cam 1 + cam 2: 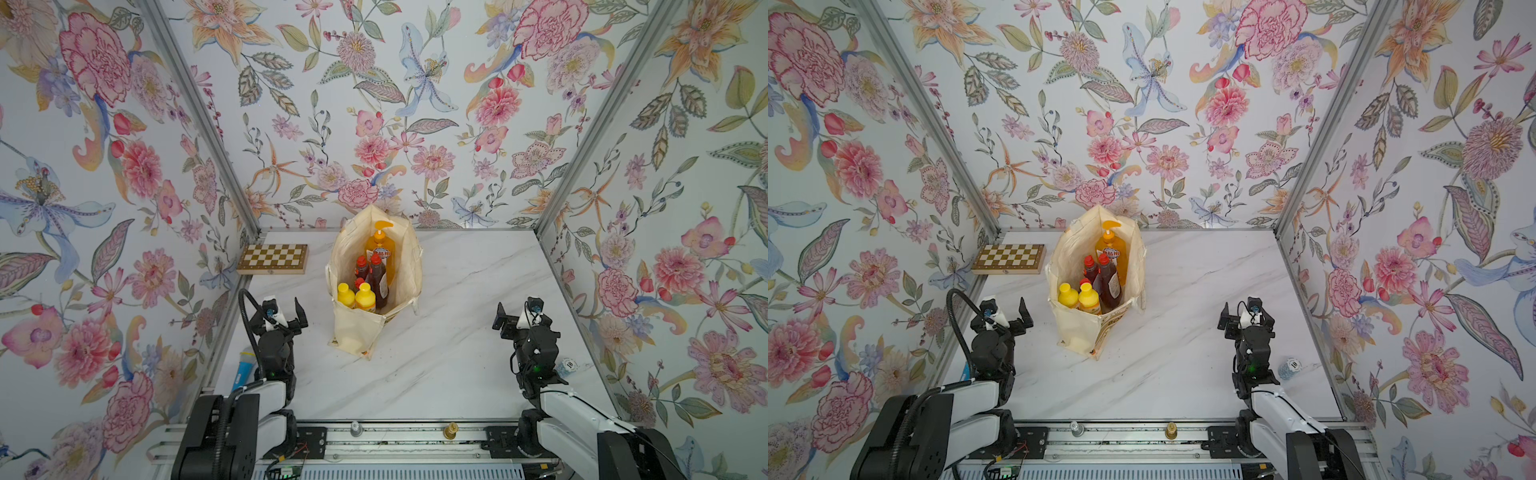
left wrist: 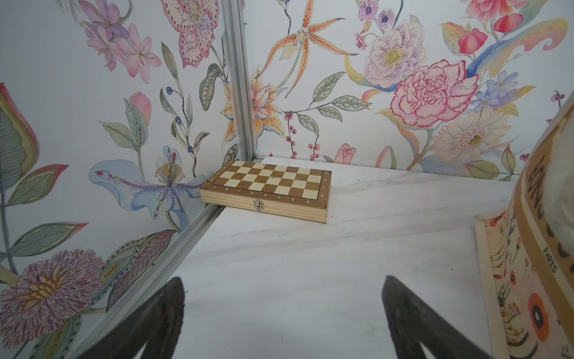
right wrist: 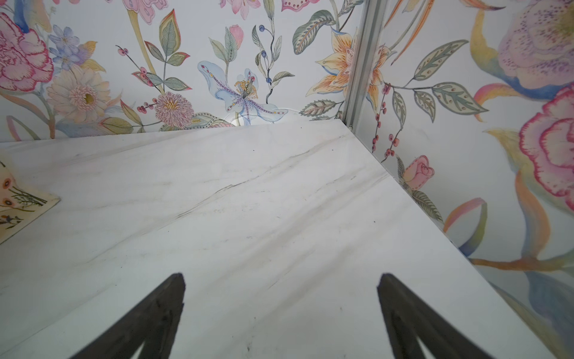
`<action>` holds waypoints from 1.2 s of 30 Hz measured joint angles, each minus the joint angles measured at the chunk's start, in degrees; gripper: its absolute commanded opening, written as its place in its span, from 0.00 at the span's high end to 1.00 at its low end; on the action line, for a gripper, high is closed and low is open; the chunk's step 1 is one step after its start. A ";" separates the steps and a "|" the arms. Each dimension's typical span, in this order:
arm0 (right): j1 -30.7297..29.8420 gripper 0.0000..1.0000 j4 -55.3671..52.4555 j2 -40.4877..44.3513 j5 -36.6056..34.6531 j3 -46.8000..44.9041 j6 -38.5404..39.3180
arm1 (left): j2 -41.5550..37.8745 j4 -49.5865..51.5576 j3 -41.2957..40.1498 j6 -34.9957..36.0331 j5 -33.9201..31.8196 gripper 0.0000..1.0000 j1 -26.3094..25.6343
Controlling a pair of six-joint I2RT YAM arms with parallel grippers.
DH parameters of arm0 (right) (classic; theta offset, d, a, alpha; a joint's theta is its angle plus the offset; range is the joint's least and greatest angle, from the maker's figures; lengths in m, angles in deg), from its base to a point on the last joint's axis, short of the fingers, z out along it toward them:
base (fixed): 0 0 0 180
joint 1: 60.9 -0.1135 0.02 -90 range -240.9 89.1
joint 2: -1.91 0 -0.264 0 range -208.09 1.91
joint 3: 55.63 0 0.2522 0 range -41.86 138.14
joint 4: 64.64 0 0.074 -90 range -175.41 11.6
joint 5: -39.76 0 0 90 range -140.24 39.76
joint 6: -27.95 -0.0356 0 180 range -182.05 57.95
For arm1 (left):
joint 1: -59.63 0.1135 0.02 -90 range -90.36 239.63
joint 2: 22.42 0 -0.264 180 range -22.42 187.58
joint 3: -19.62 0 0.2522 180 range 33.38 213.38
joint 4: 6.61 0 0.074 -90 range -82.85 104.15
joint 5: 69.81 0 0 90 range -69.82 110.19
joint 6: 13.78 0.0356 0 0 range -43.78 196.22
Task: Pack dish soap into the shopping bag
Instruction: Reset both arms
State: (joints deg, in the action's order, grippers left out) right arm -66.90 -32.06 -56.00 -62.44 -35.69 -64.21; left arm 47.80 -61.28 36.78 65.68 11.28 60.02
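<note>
The shopping bag (image 1: 356,330) (image 1: 1076,330) stands open and upright at the middle of the marble table. Inside it stand several bottles: a tall orange pump bottle (image 1: 379,245) (image 1: 1112,248) of dish soap at the back, two dark-red red-capped ones (image 1: 377,277) (image 1: 1106,282) in the middle, and two yellow-capped ones (image 1: 365,296) (image 1: 1089,297) at the front. My left gripper (image 1: 285,311) (image 1: 1007,312) (image 2: 283,279) hovers open and empty to the left of the bag. To the right of the bag my right gripper (image 1: 519,316) (image 1: 1246,318) (image 3: 281,275) is also open and empty. The bag's printed side (image 2: 528,279) and a corner (image 3: 21,202) show in the wrist views.
A folded wooden chessboard (image 1: 273,258) (image 1: 1009,257) (image 2: 270,186) lies in the back left corner. A blue and yellow object (image 1: 245,365) lies by the left arm, and a small round white and blue thing (image 1: 567,366) (image 1: 1289,368) by the right arm. Floral walls close in three sides.
</note>
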 measured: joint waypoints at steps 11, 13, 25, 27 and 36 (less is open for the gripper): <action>0.04 0.01 9.68 -13.49 5.09 1.46 0.00 | 16.79 -15.56 1.18 3.28 3.63 0.01 0.28; 0.04 0.01 9.86 -13.66 6.25 2.25 0.22 | 19.54 -13.64 2.60 3.98 5.60 0.01 0.55; 3.02 0.01 9.40 -14.84 10.93 4.59 -0.28 | 19.54 -13.16 5.51 5.88 8.35 0.01 0.46; 3.48 0.01 9.22 -14.86 10.97 4.79 -0.68 | 19.54 -13.09 5.51 6.12 8.55 0.01 0.46; 3.13 0.01 9.01 -14.84 11.34 4.76 -0.87 | 19.54 -12.46 5.77 8.07 11.72 0.01 0.07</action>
State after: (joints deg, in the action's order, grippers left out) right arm -63.77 -23.05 -70.84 -51.10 -30.93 -65.08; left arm 67.34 -73.74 42.55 73.74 22.99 60.08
